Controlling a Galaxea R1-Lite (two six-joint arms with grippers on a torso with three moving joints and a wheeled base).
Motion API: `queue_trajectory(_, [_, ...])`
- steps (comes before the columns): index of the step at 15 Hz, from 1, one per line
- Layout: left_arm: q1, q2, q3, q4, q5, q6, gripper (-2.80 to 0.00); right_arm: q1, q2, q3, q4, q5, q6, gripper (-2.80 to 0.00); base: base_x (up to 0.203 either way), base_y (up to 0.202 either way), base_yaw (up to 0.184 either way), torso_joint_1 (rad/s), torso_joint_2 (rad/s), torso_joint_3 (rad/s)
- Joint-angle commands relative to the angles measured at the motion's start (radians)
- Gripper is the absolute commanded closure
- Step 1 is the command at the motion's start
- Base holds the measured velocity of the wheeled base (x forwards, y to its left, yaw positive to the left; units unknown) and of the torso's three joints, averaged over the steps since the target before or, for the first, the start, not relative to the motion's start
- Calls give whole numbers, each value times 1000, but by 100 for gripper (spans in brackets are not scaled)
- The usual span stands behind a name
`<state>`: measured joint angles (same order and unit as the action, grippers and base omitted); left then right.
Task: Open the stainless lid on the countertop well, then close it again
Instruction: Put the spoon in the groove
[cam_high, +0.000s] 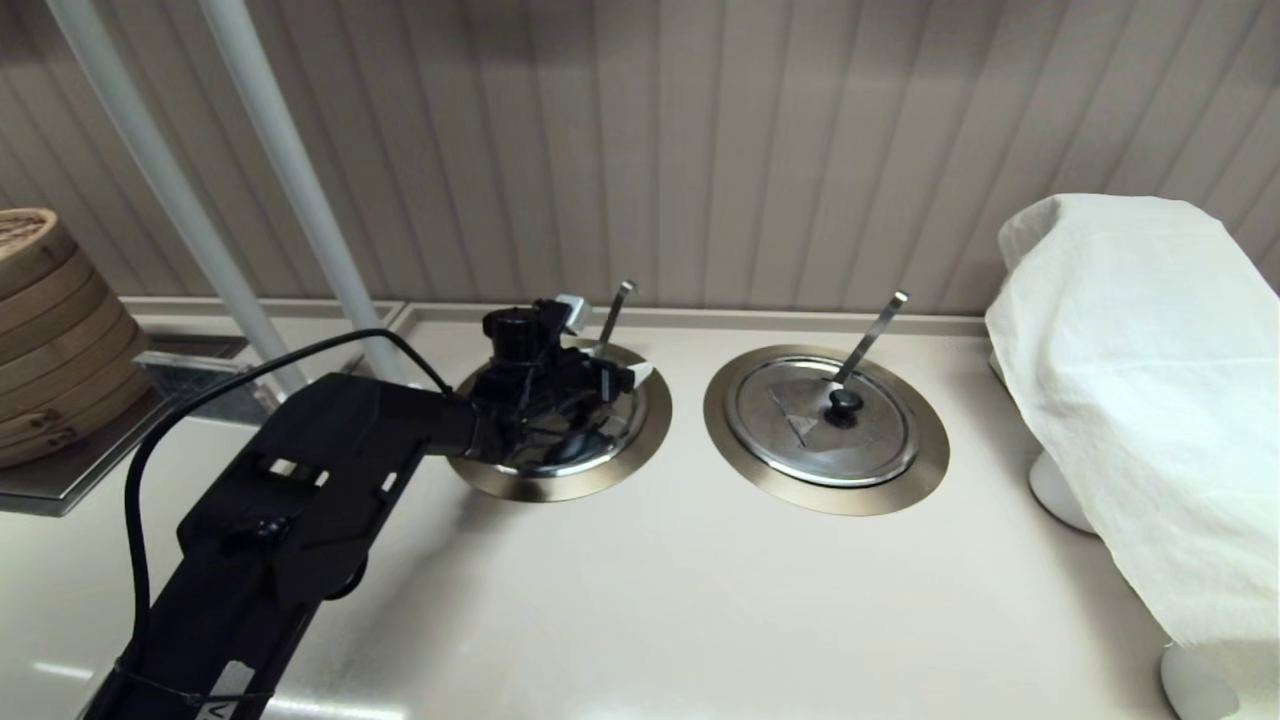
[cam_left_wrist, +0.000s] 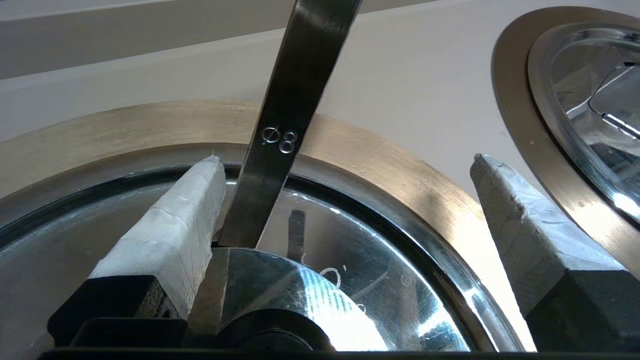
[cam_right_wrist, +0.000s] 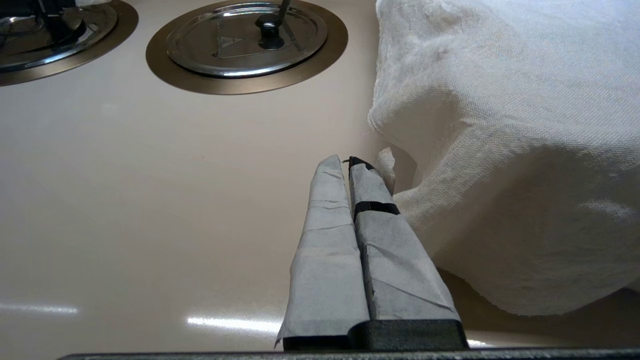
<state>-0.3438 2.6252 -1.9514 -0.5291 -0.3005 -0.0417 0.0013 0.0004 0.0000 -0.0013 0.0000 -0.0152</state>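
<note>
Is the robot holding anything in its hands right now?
No. The left gripper is open over the stainless lid, its fingers apart and clamped on nothing. The right gripper is shut on nothing above the counter.

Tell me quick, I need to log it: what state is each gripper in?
Left gripper: open above the round shiny steel lid, holding nothing.
Right gripper: closed, empty.

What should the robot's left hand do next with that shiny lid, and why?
Probably close its fingers. The left gripper hangs open just over the stainless lid, which sits shut in the countertop well. Its black knob lies between the taped fingers, beside the ladle handle, with nothing gripped yet. The right gripper rests shut near the white cloth.
</note>
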Motion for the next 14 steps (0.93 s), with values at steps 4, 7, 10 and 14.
queue_trajectory(4, [-12,-5,19,-2,-3,-1,-280,0,1,0,0,0,0,0,0,0,0,0,0,0])
queue_trajectory(7, [-19,-11,39,-2,-3,0,-280,0,0,0,-1,0,0,0,0,0,0,0,0,0])
queue_trajectory(10, [-24,-14,52,-3,-3,2,-280,0,1,0,0,0,0,0,0,0,0,0,0,0])
queue_trajectory(14, [-30,-22,66,-3,-3,3,-280,0,1,0,0,0,0,0,0,0,0,0,0,0])
